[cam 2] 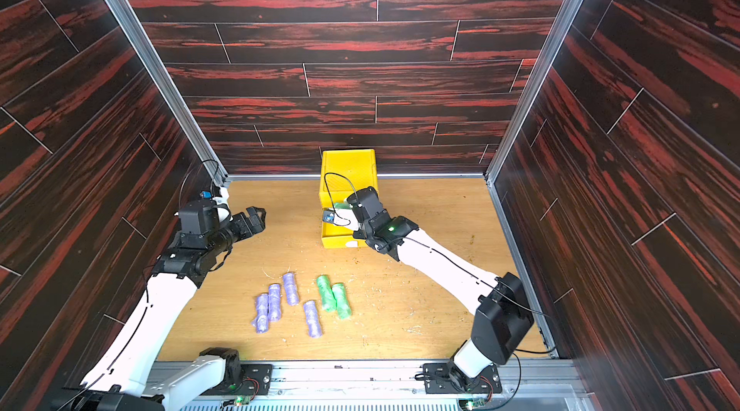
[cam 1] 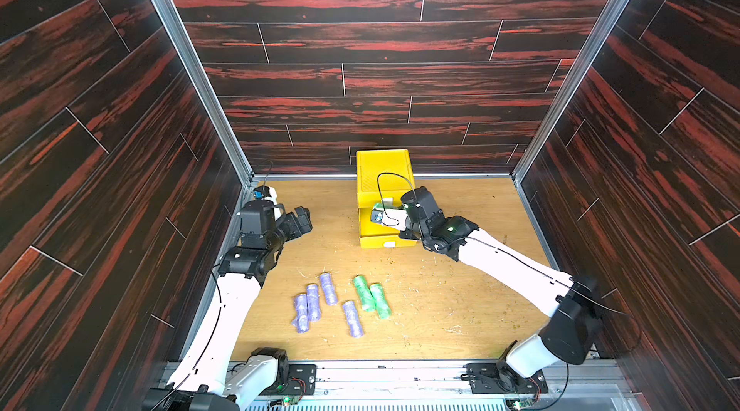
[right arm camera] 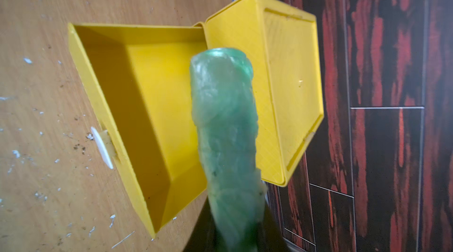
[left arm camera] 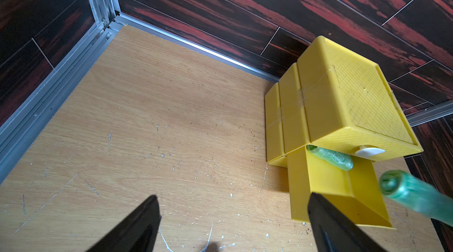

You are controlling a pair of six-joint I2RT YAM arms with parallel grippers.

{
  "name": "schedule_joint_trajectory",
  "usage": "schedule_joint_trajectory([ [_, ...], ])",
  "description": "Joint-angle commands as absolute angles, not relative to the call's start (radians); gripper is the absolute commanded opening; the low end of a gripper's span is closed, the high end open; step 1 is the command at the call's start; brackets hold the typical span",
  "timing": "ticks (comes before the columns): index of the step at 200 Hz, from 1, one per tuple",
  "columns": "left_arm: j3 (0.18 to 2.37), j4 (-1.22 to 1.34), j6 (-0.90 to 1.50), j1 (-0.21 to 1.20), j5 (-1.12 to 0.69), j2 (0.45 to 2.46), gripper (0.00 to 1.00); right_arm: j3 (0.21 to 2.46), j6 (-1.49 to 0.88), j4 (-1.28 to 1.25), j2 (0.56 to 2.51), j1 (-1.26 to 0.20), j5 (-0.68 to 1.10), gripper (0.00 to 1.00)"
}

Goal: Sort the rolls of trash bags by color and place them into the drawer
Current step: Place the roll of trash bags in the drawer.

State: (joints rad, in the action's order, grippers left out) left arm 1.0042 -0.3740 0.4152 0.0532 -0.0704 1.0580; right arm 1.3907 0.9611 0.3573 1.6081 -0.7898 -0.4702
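Note:
The yellow drawer cabinet (cam 1: pixel 384 171) (cam 2: pixel 347 169) stands at the back middle of the table. One drawer (right arm camera: pixel 137 91) below the shut top one is pulled out, and a green roll (left arm camera: pixel 331 157) lies inside it. My right gripper (cam 1: pixel 383 213) (right arm camera: pixel 232 214) is shut on another green roll (right arm camera: pixel 225 128) (left arm camera: pixel 411 194), held over the open drawer. Two green rolls (cam 1: pixel 363 293) (cam 1: pixel 379 301) and several purple rolls (cam 1: pixel 313 303) (cam 2: pixel 290 289) lie on the table in front. My left gripper (cam 1: pixel 302 217) (left arm camera: pixel 232 204) hangs open and empty to the cabinet's left.
The wooden table (cam 1: pixel 460 289) is enclosed by dark red-streaked walls with metal corner posts (cam 1: pixel 192 69). Small white and dark scraps litter its surface. The arm bases (cam 1: pixel 280 377) sit on the rail at the front edge.

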Motion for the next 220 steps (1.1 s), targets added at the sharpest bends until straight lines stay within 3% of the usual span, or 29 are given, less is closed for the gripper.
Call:
schedule_joint_trajectory([
  [1, 1.025, -0.382, 0.414, 0.043, -0.075, 1.034, 0.98, 1.424, 1.024, 0.336, 1.644, -0.777, -0.433, 0.00],
  [129, 1.020, -0.382, 0.412, 0.037, -0.075, 1.031, 0.98, 1.502, 1.034, 0.316, 1.849, -0.730, -0.383, 0.07],
  [220, 1.021, -0.382, 0.412, 0.035, -0.074, 1.032, 0.98, 1.551, 1.028, 0.312, 1.915, -0.715, -0.417, 0.22],
])
